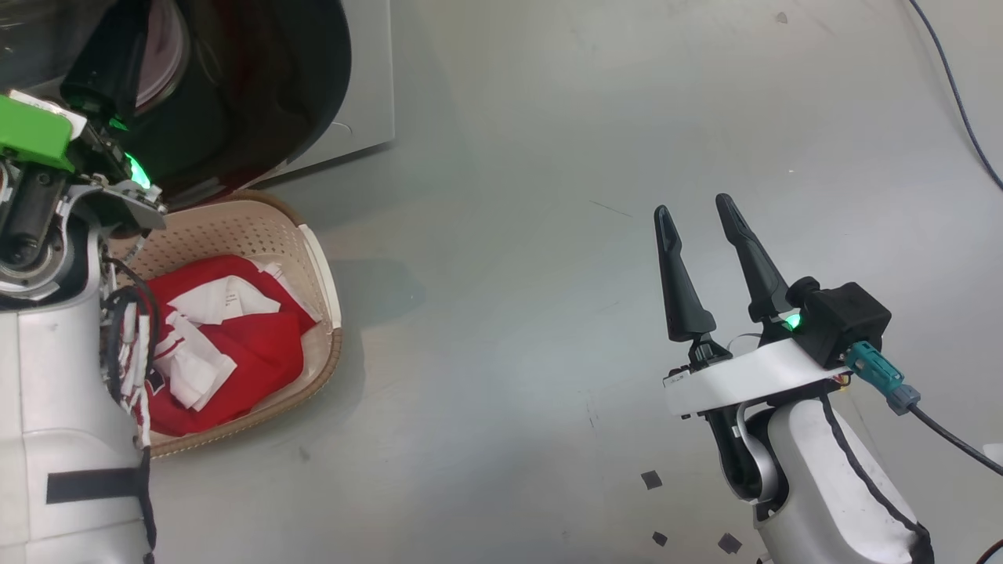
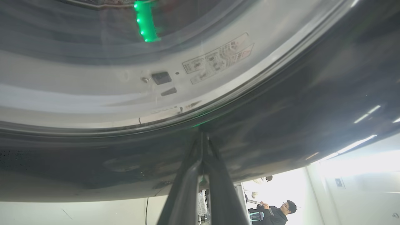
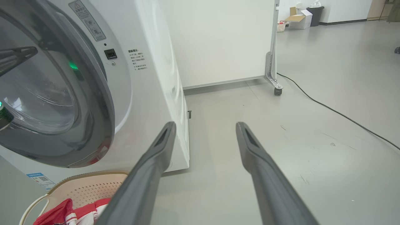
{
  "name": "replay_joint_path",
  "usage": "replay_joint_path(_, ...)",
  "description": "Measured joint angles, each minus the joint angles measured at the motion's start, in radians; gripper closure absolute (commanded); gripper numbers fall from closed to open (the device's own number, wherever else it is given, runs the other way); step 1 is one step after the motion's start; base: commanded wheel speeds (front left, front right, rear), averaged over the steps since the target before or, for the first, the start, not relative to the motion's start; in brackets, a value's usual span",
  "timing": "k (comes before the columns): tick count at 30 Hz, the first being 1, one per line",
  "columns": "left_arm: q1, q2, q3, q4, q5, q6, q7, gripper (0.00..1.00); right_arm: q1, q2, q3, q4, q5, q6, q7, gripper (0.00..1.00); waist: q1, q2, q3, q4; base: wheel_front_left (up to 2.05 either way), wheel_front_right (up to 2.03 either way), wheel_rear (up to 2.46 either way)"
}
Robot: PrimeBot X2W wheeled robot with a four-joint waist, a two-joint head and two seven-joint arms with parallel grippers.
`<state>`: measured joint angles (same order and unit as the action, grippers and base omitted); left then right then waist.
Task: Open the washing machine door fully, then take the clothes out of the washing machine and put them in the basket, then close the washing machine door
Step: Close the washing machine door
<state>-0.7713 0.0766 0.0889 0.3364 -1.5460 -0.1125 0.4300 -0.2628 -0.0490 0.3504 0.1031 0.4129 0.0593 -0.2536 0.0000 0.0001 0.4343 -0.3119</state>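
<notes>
The glossy black washing machine door [image 1: 258, 94] [image 3: 104, 131] stands swung close against the white washing machine [image 3: 150, 78], whose latch slot [image 2: 161, 78] still shows past the door's edge. My left gripper [image 2: 202, 136] is shut, its tips touching the dark door [image 2: 281, 125] near its rim. Its fingers [image 3: 18, 54] also show over the door's glass. The red and white clothes [image 1: 258, 352] [image 3: 59, 212] lie in the cream basket [image 1: 325, 274] [image 3: 87, 176] on the floor just below the door. My right gripper [image 1: 693, 204] [image 3: 205, 125] hangs open and empty over bare floor, well right of the basket.
A dark cable [image 1: 956, 86] [image 3: 328, 107] runs across the grey floor at the right. A white wheeled partition [image 3: 272, 62] stands behind the machine, with boxes and a bin [image 3: 300, 17] far off. A person [image 2: 278, 209] sits in the background. Black tape bits [image 1: 650, 479] mark the floor.
</notes>
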Motion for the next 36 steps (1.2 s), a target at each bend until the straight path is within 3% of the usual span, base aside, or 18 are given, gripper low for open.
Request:
replay_joint_path(11, 0.140, -0.031, 0.034, -0.029, -0.064, -0.008, -0.028, 1.00, 0.005, -0.001, -0.045, 0.022, -0.063, 0.000, 0.000, 0.00, 0.0000, 0.0000, -0.022, 0.087, 0.00, 0.00, 0.00)
replay_joint_path(22, 0.312, -0.048, 0.034, -0.193, -0.109, -0.008, -0.054, 1.00, 0.025, -0.017, -0.072, 0.049, -0.100, 0.000, 0.000, 0.00, 0.0000, 0.0000, -0.065, 0.188, 0.00, 0.00, 0.00)
replay_joint_path(35, 0.543, -0.050, -0.018, -0.264, -0.192, -0.008, -0.102, 1.00, 0.085, -0.018, -0.093, 0.080, -0.111, 0.001, 0.000, 0.00, 0.0000, 0.0000, -0.143, 0.279, 0.00, 0.00, 0.00)
replay_joint_path(36, 0.558, -0.050, -0.026, -0.272, -0.201, -0.008, -0.106, 0.84, 0.091, -0.017, -0.094, 0.084, -0.111, 0.001, 0.000, 0.00, 0.0000, 0.0000, -0.151, 0.284, 0.00, 0.00, 0.00)
